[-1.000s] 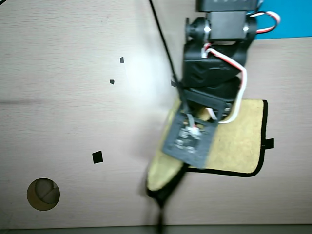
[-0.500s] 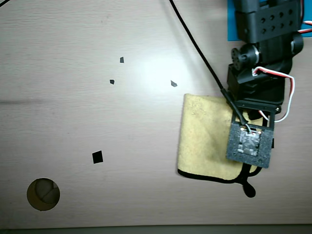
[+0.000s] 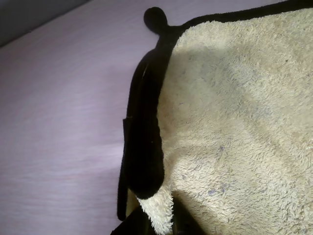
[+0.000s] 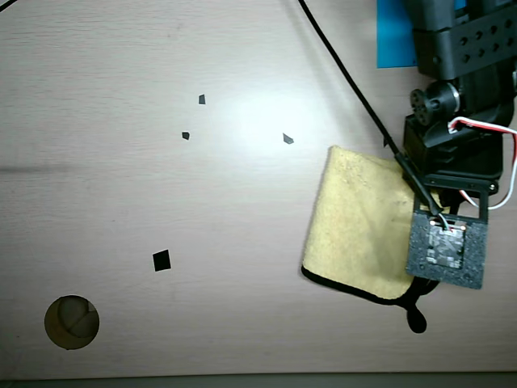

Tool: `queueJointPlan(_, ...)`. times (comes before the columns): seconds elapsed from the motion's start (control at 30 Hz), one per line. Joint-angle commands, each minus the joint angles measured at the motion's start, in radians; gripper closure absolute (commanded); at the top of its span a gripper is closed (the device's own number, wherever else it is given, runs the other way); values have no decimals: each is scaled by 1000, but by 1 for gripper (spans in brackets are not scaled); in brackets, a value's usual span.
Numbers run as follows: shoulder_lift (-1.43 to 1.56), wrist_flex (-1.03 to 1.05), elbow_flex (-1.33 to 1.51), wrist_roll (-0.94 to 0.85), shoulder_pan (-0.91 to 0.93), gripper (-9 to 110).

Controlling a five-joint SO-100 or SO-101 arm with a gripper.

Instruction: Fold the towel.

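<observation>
Pincer (image 3: 155, 226) clamped narrow on the yellow towel (image 4: 362, 226), cloth bunched right at the tips, rest sprawled ahead on the table (image 4: 161, 186). Thin grip on fluffy pile: could slip free mid-fold.

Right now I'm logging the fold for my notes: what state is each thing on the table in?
towel: yellow with dark trim, doubled over, lying flat on the table.
hanging loop: sticking out past the towel's corner, resting on the table.
hand: fingers closed on the towel's corner at the bottom of the wrist view.
black cable: pulled straight, running above the table to the gripper's camera.
</observation>
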Motion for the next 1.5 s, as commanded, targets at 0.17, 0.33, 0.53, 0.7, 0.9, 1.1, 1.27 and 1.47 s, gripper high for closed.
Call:
queueJointPlan(0.17,0,-3,-3,-44,-77,101)
queueJointPlan(0.33,-20,-5,-12,-31,-112,101)
queueJointPlan(0.53,-29,-5,23,-60,-101,96)
queueJointPlan(0.7,-9,5,32,-44,-63,89)
queueJointPlan(0.9,81,46,29,-26,-31,86)
queueJointPlan(1.1,216,74,135,55,26,91)
queueJointPlan(1.27,305,81,270,127,77,95)
queueJointPlan(1.47,319,110,319,176,110,96)
